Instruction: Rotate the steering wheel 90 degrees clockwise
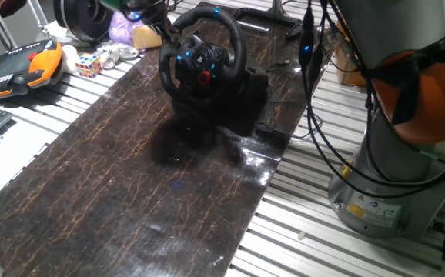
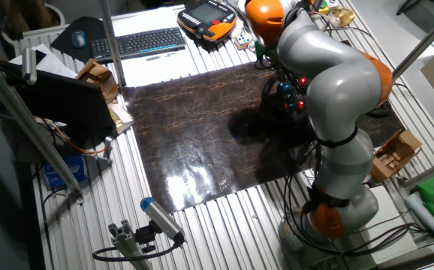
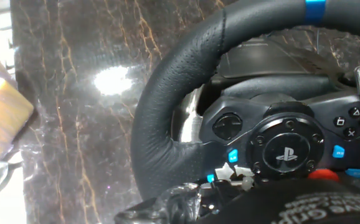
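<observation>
So my arm [image 2: 337, 112] is bent right over, elbow high, reaching down and across to the far end of the dark marble-look mat [image 1: 130, 192]. The steering wheel [image 1: 201, 54] sits at that far end on its bulky black base [image 1: 238, 92], rim tilted up, with blue lights and a red button [image 1: 205, 76] showing on the hub. My gripper [image 1: 155, 31] is up at the wheel's upper left edge, right by the rim. From the hand view I'm basically nose to the rim [image 3: 167, 106], with the hub logo [image 3: 287, 152] just past it. Honestly can't tell if my fingers are spread or pinched on the rim, they're hidden. There's a Rubik's cube [image 1: 88, 65] off to the side.
</observation>
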Tool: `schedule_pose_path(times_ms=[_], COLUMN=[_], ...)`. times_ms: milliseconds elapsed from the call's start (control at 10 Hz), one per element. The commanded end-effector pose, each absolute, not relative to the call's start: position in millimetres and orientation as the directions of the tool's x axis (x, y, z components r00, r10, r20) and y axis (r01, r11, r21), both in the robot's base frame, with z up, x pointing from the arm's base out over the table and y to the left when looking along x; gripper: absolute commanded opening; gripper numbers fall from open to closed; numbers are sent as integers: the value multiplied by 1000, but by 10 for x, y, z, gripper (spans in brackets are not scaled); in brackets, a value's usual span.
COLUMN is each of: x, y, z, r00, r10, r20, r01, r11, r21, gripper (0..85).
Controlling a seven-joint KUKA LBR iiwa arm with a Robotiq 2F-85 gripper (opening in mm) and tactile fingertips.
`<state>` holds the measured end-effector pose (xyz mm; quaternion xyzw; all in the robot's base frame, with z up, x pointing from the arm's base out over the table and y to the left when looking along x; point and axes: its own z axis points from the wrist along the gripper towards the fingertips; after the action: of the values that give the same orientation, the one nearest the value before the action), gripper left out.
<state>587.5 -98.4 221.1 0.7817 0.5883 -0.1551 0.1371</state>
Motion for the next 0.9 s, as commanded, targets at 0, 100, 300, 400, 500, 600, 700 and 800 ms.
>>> schedule_pose_path(times_ms=[0,100,300,400,500,600,700,800], x=[5882,5895,5932,5968,6004,6048,6086,6109], y=[-1005,-1022,-1033,-1029,-1031,-1045,-1075,-1128], z=[2225,2235,2243,2252,2264,2284,2302,2309], r00=[251,253,256,269,275,290,299,314], r10=[879,877,876,872,867,859,854,851], r20=[-405,-408,-409,-409,-415,-422,-426,-422], r01=[965,964,962,960,959,955,952,948], r11=[-262,-264,-270,-279,-279,-288,-294,-307], r21=[30,30,23,37,54,72,79,85], gripper=[40,143,433,577,690,733,733,730])
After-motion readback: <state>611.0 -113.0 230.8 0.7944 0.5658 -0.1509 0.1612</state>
